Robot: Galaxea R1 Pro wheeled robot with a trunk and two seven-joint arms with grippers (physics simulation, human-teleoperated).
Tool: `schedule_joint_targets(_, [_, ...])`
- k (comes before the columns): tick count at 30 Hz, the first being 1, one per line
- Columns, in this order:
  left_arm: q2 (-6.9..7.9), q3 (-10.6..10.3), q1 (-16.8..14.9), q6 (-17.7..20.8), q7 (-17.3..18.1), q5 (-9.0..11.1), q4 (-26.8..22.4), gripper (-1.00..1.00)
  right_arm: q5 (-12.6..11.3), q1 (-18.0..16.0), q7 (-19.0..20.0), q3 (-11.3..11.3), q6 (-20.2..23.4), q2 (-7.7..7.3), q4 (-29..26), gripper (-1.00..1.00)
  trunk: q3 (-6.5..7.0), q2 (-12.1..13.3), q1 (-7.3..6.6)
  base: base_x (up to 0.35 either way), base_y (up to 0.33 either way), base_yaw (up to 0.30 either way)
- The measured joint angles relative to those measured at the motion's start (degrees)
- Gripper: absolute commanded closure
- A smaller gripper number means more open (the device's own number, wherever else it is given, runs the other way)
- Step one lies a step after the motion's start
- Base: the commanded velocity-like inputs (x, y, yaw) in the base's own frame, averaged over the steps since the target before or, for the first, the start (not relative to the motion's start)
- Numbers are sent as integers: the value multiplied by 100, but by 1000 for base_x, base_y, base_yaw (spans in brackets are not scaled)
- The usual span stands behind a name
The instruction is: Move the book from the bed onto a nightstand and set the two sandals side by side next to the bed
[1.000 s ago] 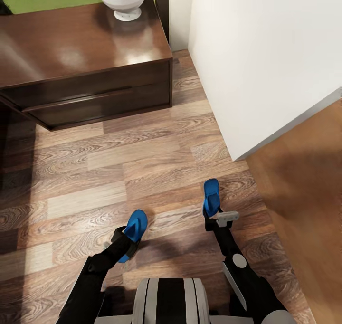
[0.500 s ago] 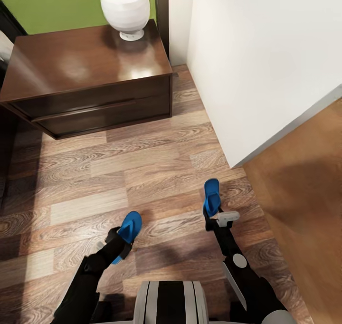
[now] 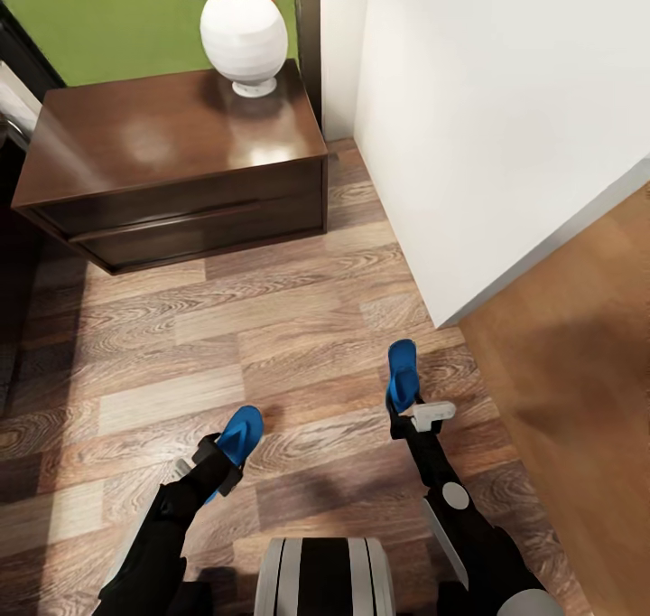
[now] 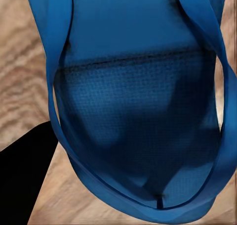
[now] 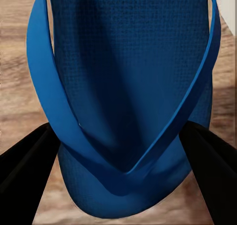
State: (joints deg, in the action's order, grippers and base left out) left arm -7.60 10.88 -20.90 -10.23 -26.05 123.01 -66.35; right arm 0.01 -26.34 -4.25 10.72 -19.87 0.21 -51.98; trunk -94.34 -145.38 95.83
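Observation:
I hold one of the two bright blue sandals in each gripper, low over the wood-plank floor. My left gripper (image 3: 217, 464) is shut on the left sandal (image 3: 240, 434) (image 4: 138, 111), with one black finger (image 4: 24, 180) beside its sole. My right gripper (image 3: 403, 410) is shut on the right sandal (image 3: 403, 374) (image 5: 128, 86), a finger (image 5: 24, 175) on either side of its strap end. The glossy dark-brown nightstand (image 3: 171, 146) with two wide drawers stands ahead at the upper left. The book is out of view.
A white lamp base (image 3: 244, 42) under a dark shade stands on the nightstand's back right corner. A white wall corner (image 3: 433, 191) juts in at the right, with lighter flooring beyond it. A pale strip with a dark edge (image 3: 13, 101) shows at the far left.
The whole picture has shifted, so the camera moved and more of the lamp shows. My left arm has drawn its sandal back toward my body and a little left. The right arm holds still.

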Motion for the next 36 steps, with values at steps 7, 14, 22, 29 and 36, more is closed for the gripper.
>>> schedule_joint_targets(7, [0, 0, 0, -1, -2, -26, -1, 100, 1, 0, 0, 0, 0, 0, 0, 100, 155, 9, -18, 0, 0, 0])
schedule_joint_targets(14, [8, 2, -1, -1, -16, -29, 3, 100, 22, 0, 0, 14, -3, -3, 0, 100, 310, 19, -36, 0, 0, 0])
schedule_joint_targets(22, [9, 0, 0, -1, -18, -28, 5, 100, 47, 0, 0, 18, -4, 0, 0, 100, 488, 29, -57, 0, 0, 0])
schedule_joint_targets(29, [9, 7, 1, 2, -18, -29, 7, 100, 54, 1, 1, 19, -4, 4, 1, 100, 510, 31, -59, 0, 0, 0])
schedule_joint_targets(36, [9, 9, 1, 1, -21, -30, 7, 100, 54, 1, 0, 18, -8, -3, -7, 100, 510, 31, -59, 0, 0, 0])
